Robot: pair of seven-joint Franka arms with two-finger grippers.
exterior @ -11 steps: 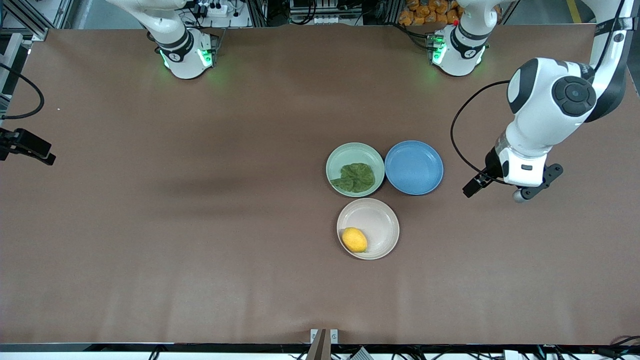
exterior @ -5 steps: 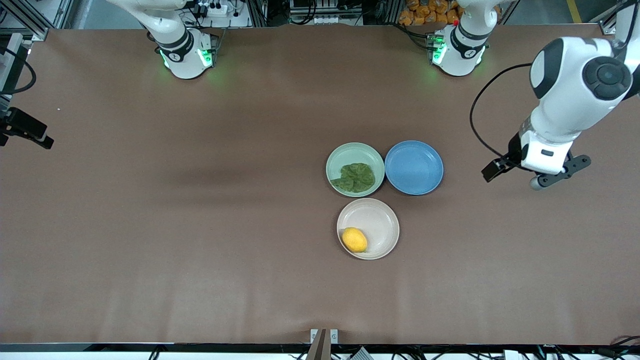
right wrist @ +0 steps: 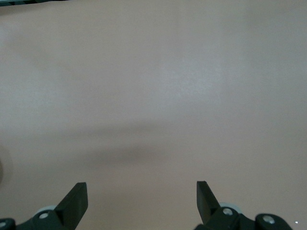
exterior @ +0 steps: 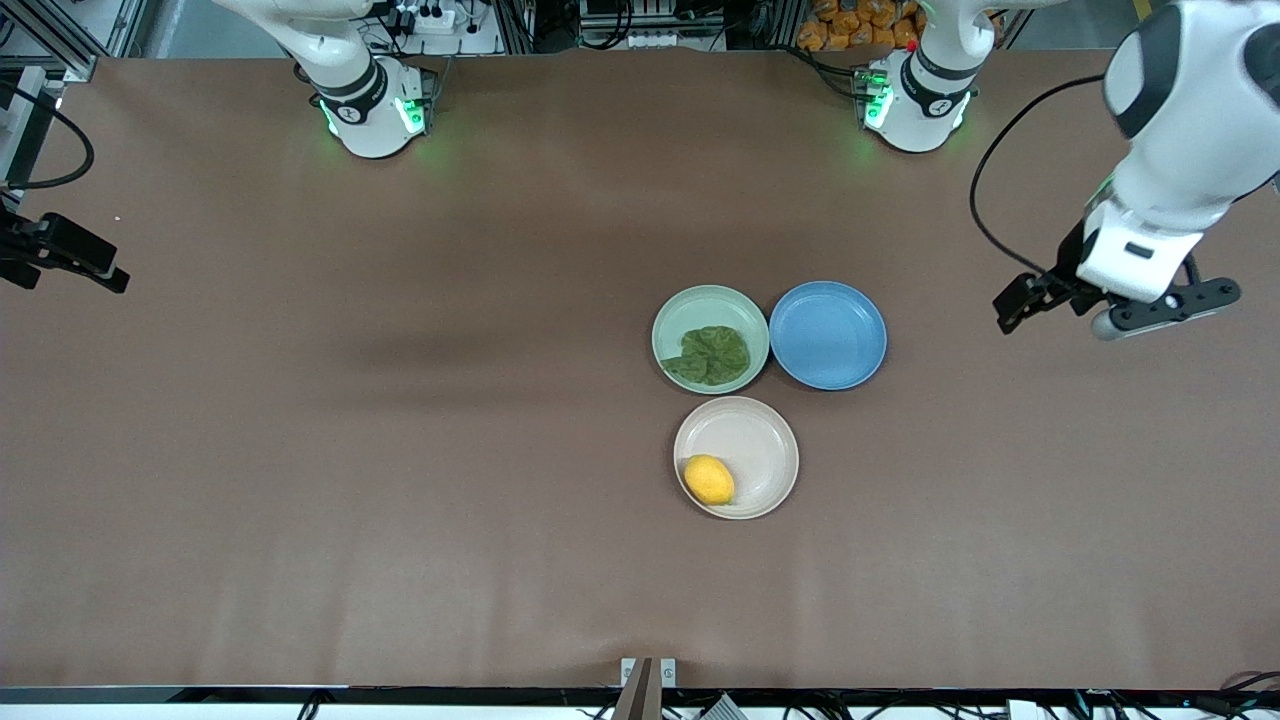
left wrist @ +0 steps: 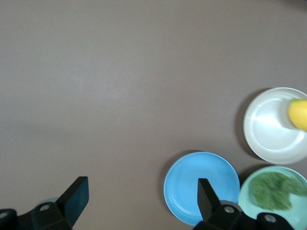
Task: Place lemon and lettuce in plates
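Observation:
The yellow lemon (exterior: pixel 708 479) lies in the beige-white plate (exterior: pixel 757 440), by its rim. The dark-green lettuce (exterior: pixel 712 355) lies in the mint-green plate (exterior: pixel 700 297). My left gripper (exterior: pixel 1125 278) is up in the air over bare table toward the left arm's end, apart from the plates, open and empty. The left wrist view shows its spread fingers (left wrist: pixel 76 194), the lemon (left wrist: pixel 298 114), the beige-white plate (left wrist: pixel 266 129), the lettuce (left wrist: pixel 272 190) and the mint plate (left wrist: pixel 247 184). My right gripper (exterior: pixel 45 262) hangs at the right arm's end of the table, open and empty (right wrist: pixel 141 199).
An empty blue plate (exterior: pixel 828 335) sits beside the mint plate, toward the left arm's end; it also shows in the left wrist view (left wrist: pixel 192 184). The three plates form a tight cluster. Brown table stretches all around them. A small bracket (exterior: pixel 647 672) sits at the table's front edge.
My left gripper has drawn away from the plates toward the left arm's end of the table and risen. The right gripper has shifted slightly. Lemon, lettuce and plates have not moved.

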